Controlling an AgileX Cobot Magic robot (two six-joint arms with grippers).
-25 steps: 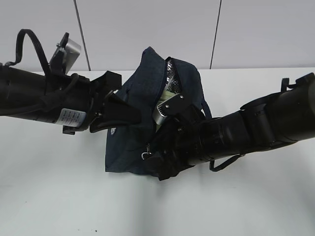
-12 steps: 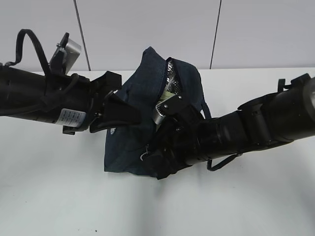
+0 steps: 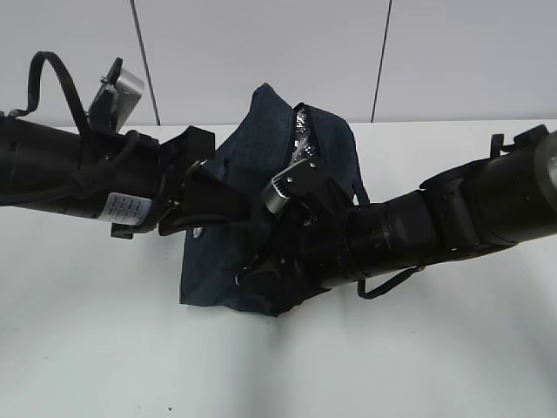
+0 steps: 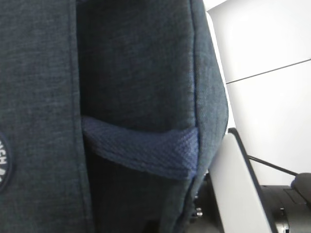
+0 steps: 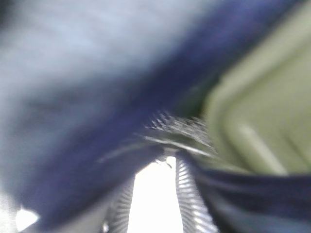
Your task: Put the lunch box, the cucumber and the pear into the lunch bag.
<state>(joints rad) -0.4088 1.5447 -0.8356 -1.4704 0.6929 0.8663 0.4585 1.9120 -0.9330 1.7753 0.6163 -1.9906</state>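
The navy lunch bag (image 3: pixel 261 152) stands mid-table, its top partly open onto silver lining (image 3: pixel 302 131). My left gripper (image 3: pixel 231 207) presses into the bag's left side and looks shut on the fabric; the left wrist view shows mostly bag cloth (image 4: pixel 136 63) and the webbing handle (image 4: pixel 146 148). My right gripper (image 3: pixel 261 272) is low at the bag's front, by the silver zipper pull (image 3: pixel 243 277). The blurred right wrist view shows zipper teeth (image 5: pixel 187 194) meeting at the slider and the lunch box's sage-green lid (image 5: pixel 265 111) inside. The cucumber and pear are hidden.
The white table (image 3: pixel 104 348) runs all round the bag, with a grey panelled wall (image 3: pixel 261 43) behind. The two black arms cross over the bag's sides. The right arm's camera housing (image 4: pixel 233 189) shows beside the bag in the left wrist view.
My right gripper has moved left along the bag's front, dragging the bag's bottom corner left. The gap at the top has narrowed and hides the green lid. The left arm has held still.
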